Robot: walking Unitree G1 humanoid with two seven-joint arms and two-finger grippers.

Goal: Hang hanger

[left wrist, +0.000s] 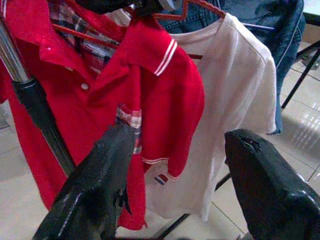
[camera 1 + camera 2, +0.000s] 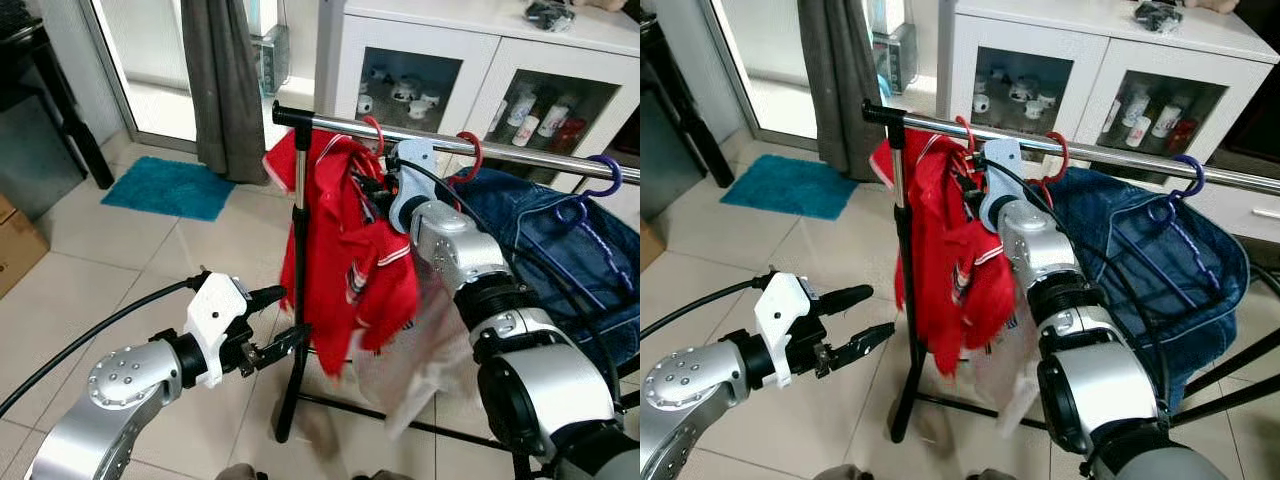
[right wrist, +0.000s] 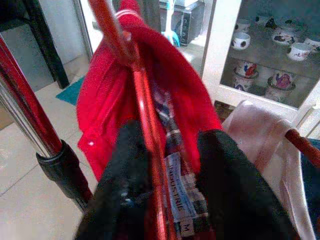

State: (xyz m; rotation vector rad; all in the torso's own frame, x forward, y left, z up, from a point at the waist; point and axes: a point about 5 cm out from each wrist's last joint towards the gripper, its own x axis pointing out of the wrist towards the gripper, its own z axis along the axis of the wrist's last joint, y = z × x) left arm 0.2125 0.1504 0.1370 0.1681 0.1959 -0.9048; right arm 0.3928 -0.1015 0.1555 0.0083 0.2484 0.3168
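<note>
Red polo shirt [image 2: 345, 250] on a red hanger [image 3: 142, 100], its hook [image 2: 374, 130] over the silver rail [image 2: 520, 155] of a clothes rack, near the rack's upright post [image 2: 298, 250]. Right hand [image 3: 162, 170] is at the shirt's collar, its two black fingers [image 3: 122, 170] pinching the hanger's neck. Left hand [image 2: 275, 325] hovers low beside the post, fingers [image 1: 95, 185] spread and holding nothing. Beyond hang a white T-shirt [image 1: 235, 100] and a blue denim garment [image 2: 545, 250] on a purple hanger [image 2: 600, 185]. White cabinet [image 2: 480, 60] behind.
</note>
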